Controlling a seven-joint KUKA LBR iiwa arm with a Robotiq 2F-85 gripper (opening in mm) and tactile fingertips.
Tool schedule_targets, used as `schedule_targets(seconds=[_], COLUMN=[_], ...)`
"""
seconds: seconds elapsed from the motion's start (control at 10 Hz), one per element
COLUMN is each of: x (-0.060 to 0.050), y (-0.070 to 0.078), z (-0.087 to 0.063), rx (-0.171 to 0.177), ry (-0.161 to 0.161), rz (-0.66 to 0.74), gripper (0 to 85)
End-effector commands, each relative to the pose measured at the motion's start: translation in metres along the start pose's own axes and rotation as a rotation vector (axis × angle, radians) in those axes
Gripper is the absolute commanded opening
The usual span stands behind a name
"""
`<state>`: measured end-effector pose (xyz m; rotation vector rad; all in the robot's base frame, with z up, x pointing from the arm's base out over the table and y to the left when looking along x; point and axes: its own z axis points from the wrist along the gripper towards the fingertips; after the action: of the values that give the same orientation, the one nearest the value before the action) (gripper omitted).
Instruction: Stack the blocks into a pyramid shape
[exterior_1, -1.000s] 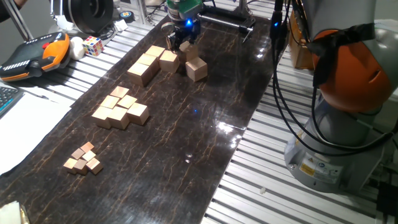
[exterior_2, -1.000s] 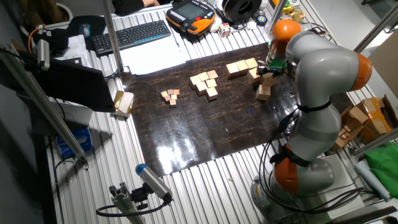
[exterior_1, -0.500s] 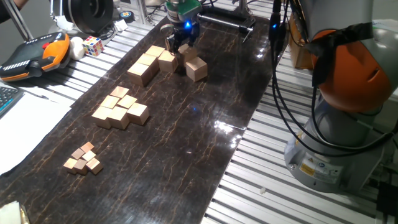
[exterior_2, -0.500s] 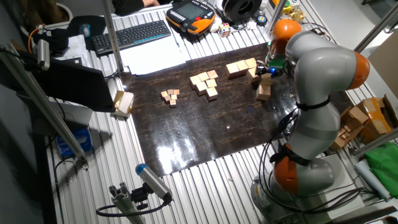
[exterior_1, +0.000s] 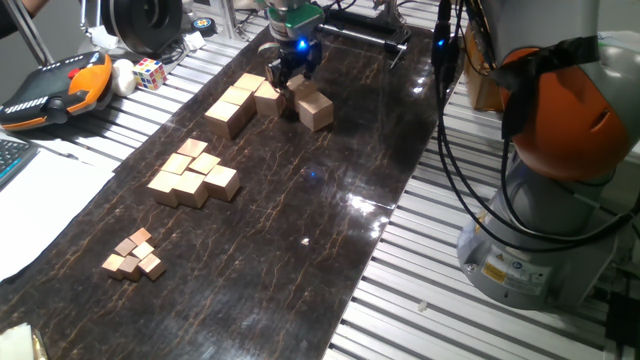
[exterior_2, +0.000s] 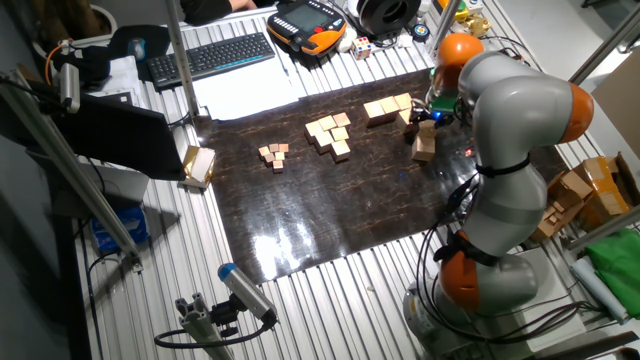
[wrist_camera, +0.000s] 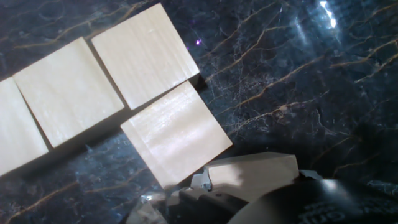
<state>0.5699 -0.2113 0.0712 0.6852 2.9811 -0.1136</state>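
Claw (exterior_1: 287, 78) tips hidden among blocks (exterior_1: 240, 100); grip unclear.

One fixed view: low, near the mat's end farthest from the gripper (exterior_1: 290, 70), looking down its length toward it. Other fixed view: high, well back, side-on, gripper (exterior_2: 428, 112) at right. Hand view: looks straight down, close, a fingertip (wrist_camera: 249, 171) at bottom edge. All three share the blocks (exterior_1: 240, 98) (exterior_2: 388, 106) (wrist_camera: 106, 81) just beside the gripper.

Blocks (exterior_1: 238, 100) row left; one block (exterior_1: 314, 108) right.
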Motion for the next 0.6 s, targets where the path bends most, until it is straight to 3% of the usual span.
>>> schedule_targets(seconds=[0.0, 0.5], x=[0.0004, 0.002], y=[0.0012, 0.002], z=[0.0006, 0.0052], rx=[0.001, -0.003], ry=[-0.002, -0.006], rz=[0.005, 0.007], gripper=[46.0, 48.0])
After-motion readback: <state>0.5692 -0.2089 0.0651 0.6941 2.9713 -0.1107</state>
